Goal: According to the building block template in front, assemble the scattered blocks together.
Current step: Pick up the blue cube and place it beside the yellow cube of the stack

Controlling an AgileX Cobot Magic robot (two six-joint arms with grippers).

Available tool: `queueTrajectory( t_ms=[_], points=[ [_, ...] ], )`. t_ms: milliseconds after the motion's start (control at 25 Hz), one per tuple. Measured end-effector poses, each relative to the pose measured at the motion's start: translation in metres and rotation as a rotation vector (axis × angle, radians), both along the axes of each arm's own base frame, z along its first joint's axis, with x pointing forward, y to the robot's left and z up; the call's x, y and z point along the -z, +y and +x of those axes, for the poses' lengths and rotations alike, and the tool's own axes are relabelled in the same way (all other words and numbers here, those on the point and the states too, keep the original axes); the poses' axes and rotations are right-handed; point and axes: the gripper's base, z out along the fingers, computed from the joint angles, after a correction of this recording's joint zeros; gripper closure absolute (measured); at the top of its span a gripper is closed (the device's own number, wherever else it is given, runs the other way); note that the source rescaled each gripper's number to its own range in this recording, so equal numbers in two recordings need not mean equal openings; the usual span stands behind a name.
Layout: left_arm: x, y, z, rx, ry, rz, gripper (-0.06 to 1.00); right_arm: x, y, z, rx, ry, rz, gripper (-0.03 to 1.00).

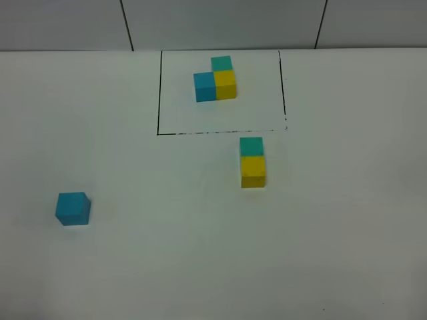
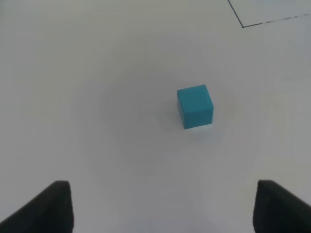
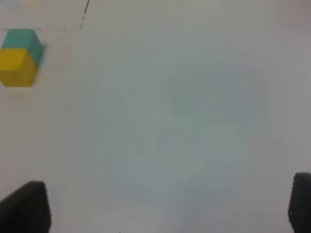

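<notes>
The building block template (image 1: 217,80) is an L-shaped cluster of teal-green, yellow and blue cubes inside a black-lined rectangle (image 1: 158,100) at the back of the table. Just in front of that frame a loose teal-green block (image 1: 251,146) touches a yellow block (image 1: 253,171) in a line. Both appear in the right wrist view, teal-green block (image 3: 22,38) against yellow block (image 3: 17,67). The sky-blue block (image 1: 73,209) lies alone at the left. My left gripper (image 2: 163,211) hovers open near the sky-blue block (image 2: 195,106). My right gripper (image 3: 167,208) is open and holds nothing. Neither arm shows in the exterior high view.
The white table (image 1: 213,267) meets a pale paneled wall (image 1: 220,23) at the back. A corner of the black rectangle (image 2: 241,23) shows in the left wrist view.
</notes>
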Motion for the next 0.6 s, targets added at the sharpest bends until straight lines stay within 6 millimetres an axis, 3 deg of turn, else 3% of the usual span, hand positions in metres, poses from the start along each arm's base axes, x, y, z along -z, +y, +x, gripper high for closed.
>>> queueTrajectory(
  t_ms=[600],
  points=[
    [0.0, 0.0, 0.0, 0.0, 0.0, 0.0, 0.09, 0.0002, 0.0007, -0.0113, -0.013, -0.072, 0.011, 0.0]
  ],
)
